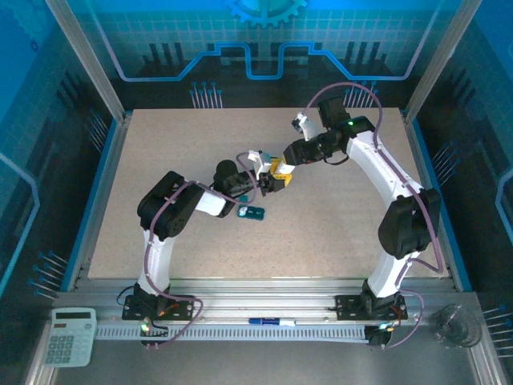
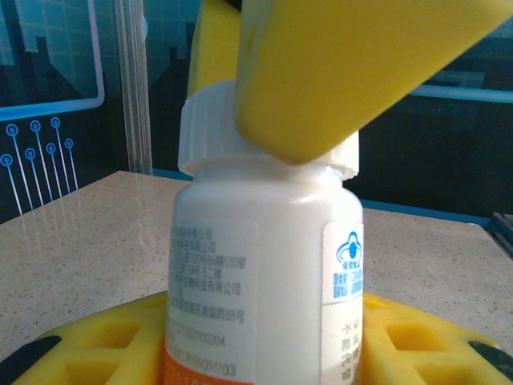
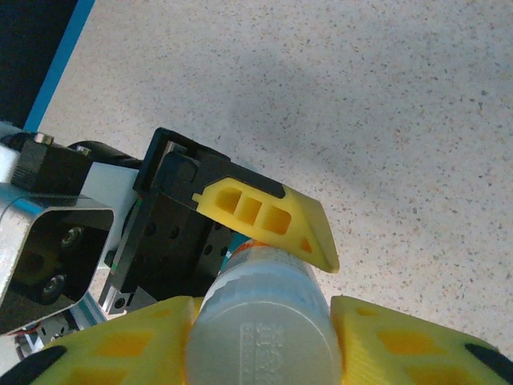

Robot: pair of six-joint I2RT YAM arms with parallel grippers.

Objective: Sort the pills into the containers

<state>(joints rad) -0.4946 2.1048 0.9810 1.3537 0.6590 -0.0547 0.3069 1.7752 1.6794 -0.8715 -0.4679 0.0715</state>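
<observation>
A white pill bottle (image 2: 264, 265) with a printed label and an orange band stands upright between the yellow fingers (image 2: 104, 345) of my left gripper (image 2: 264, 357), which is shut on its body. My right gripper (image 3: 268, 345) comes from above, and its yellow fingers (image 3: 401, 337) press both sides of the bottle's white ribbed cap (image 3: 268, 333). Both grippers meet over the middle of the table (image 1: 272, 170). The teal containers box (image 1: 252, 212) lies on the table just in front of the left gripper. The pills are hidden.
The speckled beige table (image 1: 337, 233) has open room on all sides of the arms. Off its near edge lie a calculator (image 1: 70, 337), a blue pen (image 1: 268, 322) and a clear glass cup (image 1: 457, 327).
</observation>
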